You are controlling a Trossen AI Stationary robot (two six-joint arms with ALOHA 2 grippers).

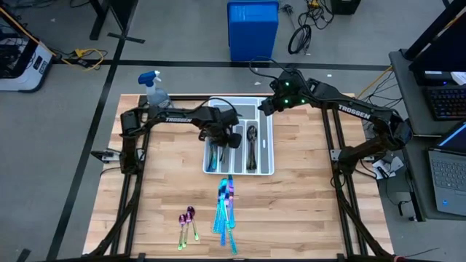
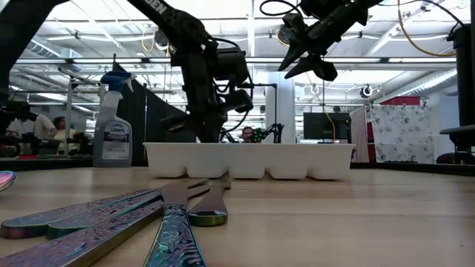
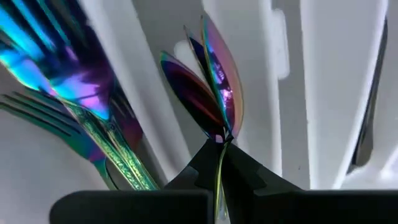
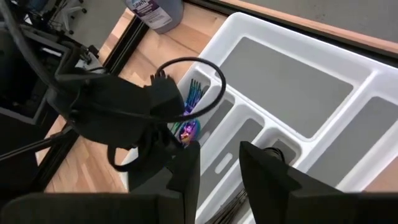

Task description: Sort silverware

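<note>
The white tray (image 1: 267, 156) stands at the table's far middle, with blue-teal forks (image 3: 74, 87) in a left compartment and dark spoons (image 1: 252, 142) to the right. My left gripper (image 1: 218, 137) hangs over the left compartments, shut on a rainbow-purple spoon (image 3: 219, 74). Beside it shows a second purple bowl (image 3: 186, 87). My right gripper (image 1: 266, 106) waits open and empty above the tray's far right corner. Loose silverware lies on the near table: purple spoons (image 1: 188, 224) and blue knives and forks (image 1: 226, 207). My left gripper pinches the spoon's handle just behind the bowl (image 3: 219, 140) between its two fingertips (image 3: 245, 165). The fingers slant steeply down from above and lie along the handle. The bowl points down into the tray's narrow compartment, edge-on to the camera; whether it touches the tray floor, I cannot tell.
A spray bottle (image 1: 155, 91) stands at the table's far left corner, close to the left arm. A blue bin (image 1: 253, 29) sits on the floor beyond the far edge. In the low view the knife blades (image 2: 178, 230) lie just in front of the tray's wall (image 2: 249, 159).
</note>
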